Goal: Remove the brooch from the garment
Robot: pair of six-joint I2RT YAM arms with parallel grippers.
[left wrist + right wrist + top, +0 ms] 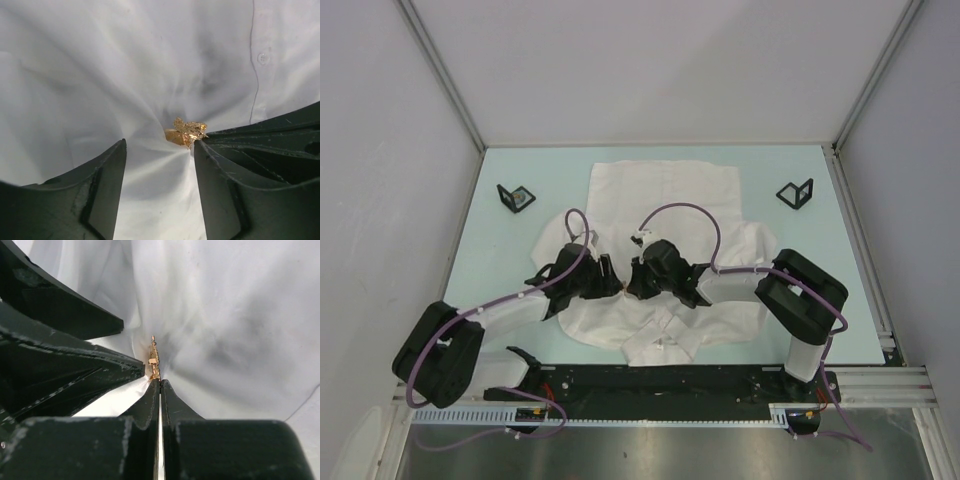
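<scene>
The garment (660, 190) is spread on the table (840, 300), and both grippers are set tip to tip over its lower middle. The left gripper (160, 150) is released. A clear gap is left between its two fingers (102, 190), and only bare, puckered cloth is framed in that gap.

The brooch (186, 132), a small gold ornament, is found just beyond the tip of the finger on the right of the left wrist view, touching it or all but touching it. Creases in the cloth are gathered toward the brooch from every side. A button (263, 58) and the placket seam are seen farther beyond those fingertips, off to the right.

The right gripper (160, 382) is clenched, its two fingers pressed flat together. In its own wrist view the brooch is seen edge-on, directly past the closed tips and in contact with them or nearly so. Whether the brooch's lower end or a fold of cloth is caught between the tips cannot be told, as the seam between them is too narrow. The left gripper's fingers are seen to the left of the closed pair, and one of them is set against the brooch from that side.
</scene>
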